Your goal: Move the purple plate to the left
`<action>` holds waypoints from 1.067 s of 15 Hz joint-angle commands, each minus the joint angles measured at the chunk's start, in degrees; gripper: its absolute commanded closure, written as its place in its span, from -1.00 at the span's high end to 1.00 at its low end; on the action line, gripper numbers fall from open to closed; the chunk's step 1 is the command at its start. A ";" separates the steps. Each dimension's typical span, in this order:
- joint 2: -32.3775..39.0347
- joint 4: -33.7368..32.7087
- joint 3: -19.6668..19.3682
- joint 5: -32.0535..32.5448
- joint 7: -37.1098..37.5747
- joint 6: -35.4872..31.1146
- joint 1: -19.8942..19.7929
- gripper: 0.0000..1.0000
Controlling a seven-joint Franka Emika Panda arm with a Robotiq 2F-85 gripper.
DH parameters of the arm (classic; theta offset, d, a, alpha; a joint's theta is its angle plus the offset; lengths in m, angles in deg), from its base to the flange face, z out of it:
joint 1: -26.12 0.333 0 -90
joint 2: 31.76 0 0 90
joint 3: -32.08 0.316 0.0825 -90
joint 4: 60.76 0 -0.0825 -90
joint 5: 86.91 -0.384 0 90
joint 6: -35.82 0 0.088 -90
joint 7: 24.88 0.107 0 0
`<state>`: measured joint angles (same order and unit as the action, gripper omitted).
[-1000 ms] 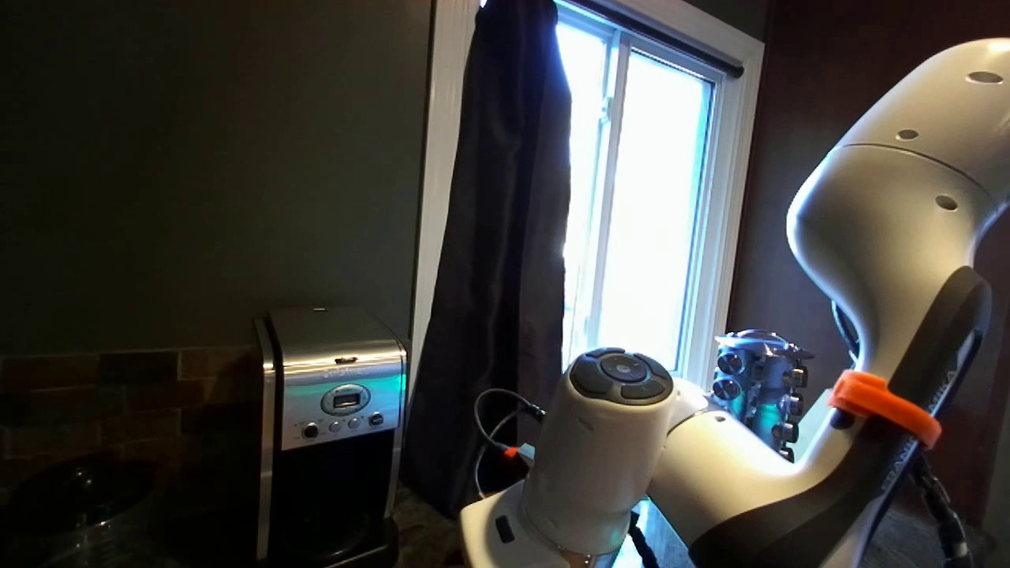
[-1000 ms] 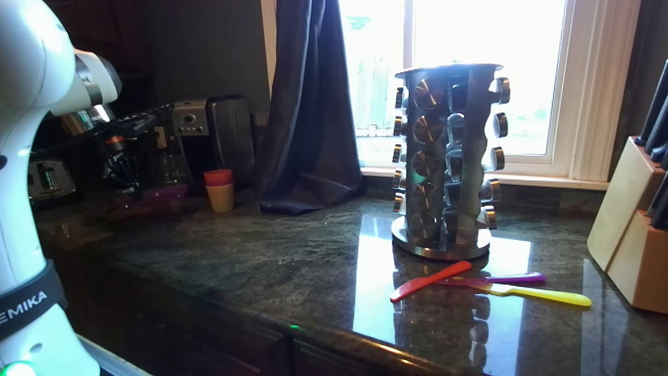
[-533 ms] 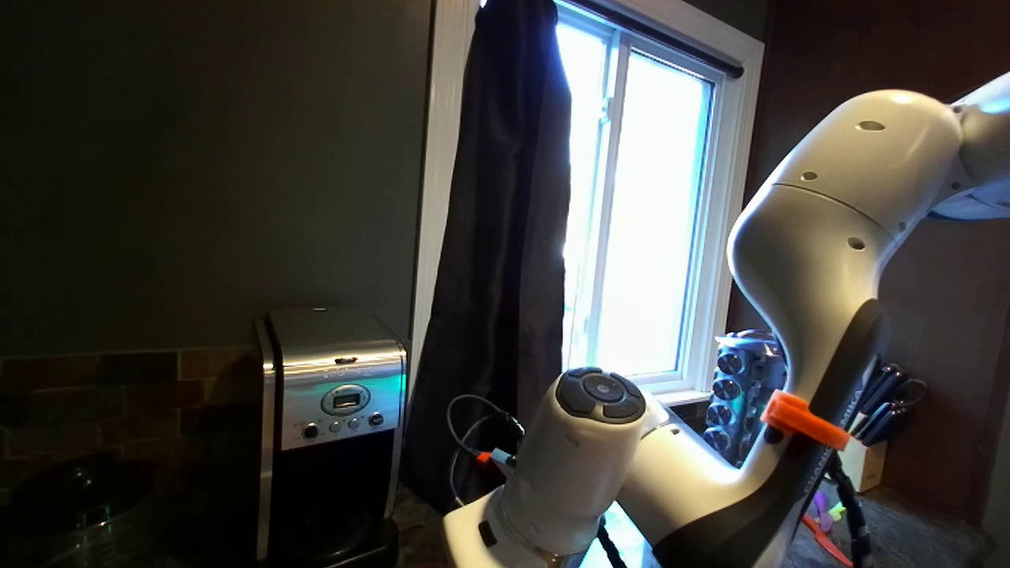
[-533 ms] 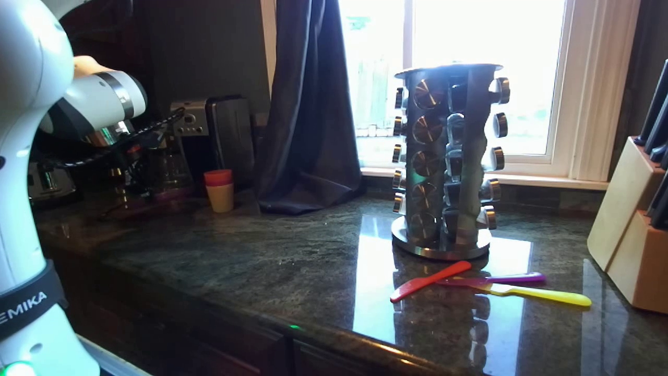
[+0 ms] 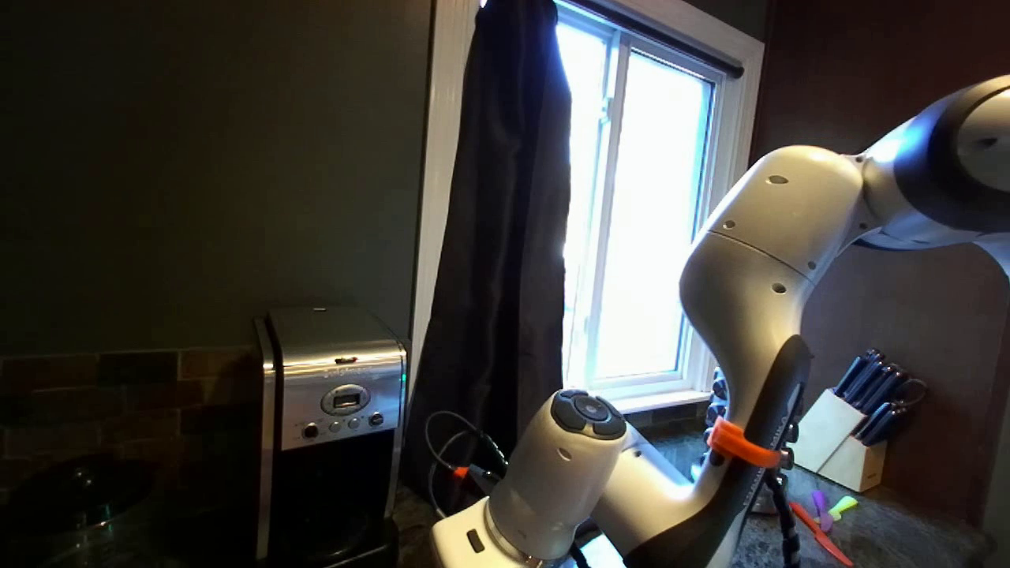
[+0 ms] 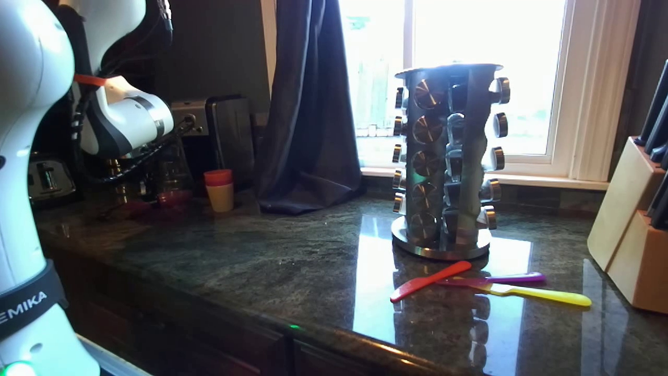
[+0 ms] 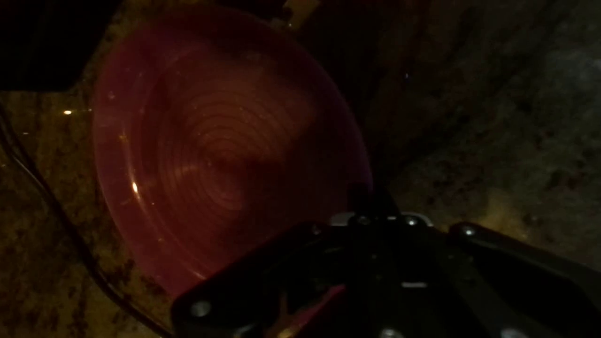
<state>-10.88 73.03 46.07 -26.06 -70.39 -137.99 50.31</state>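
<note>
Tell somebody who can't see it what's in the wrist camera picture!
A round purple plate, reddish in the dim light, fills much of the view, with a black gripper at its rim; the dark hides whether it is gripping. A thin cord-like line curves along the picture's left, over a speckled countertop.

In an exterior view I catch the window (image 5: 643, 221) at a slant, from near the jaws' end of the arm (image 5: 750, 292), the knife block (image 5: 828, 446) well beyond it. In an exterior view the look runs slightly downward, slantwise across the desk (image 6: 282, 266), that block close by and the jaws' end well back at left. Window, curtain (image 5: 505, 260) and coffee maker (image 5: 339, 379) show in both exterior views. The wrist view stares down from close behind the jaws, which cover part of the purple plate (image 7: 220, 155).
</note>
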 commanded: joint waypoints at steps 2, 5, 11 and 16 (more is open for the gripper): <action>6.04 -5.14 -2.51 3.36 -0.40 -2.88 0.71 -0.98; 8.11 -6.65 -2.92 3.86 -1.40 -4.43 0.35 -0.98; 8.19 -7.05 -3.28 3.71 -2.28 -4.24 1.11 -0.12; 3.65 -4.33 0.83 2.04 0.20 5.25 0.43 0.62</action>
<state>-3.85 66.44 44.22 -23.66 -72.45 -139.79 51.01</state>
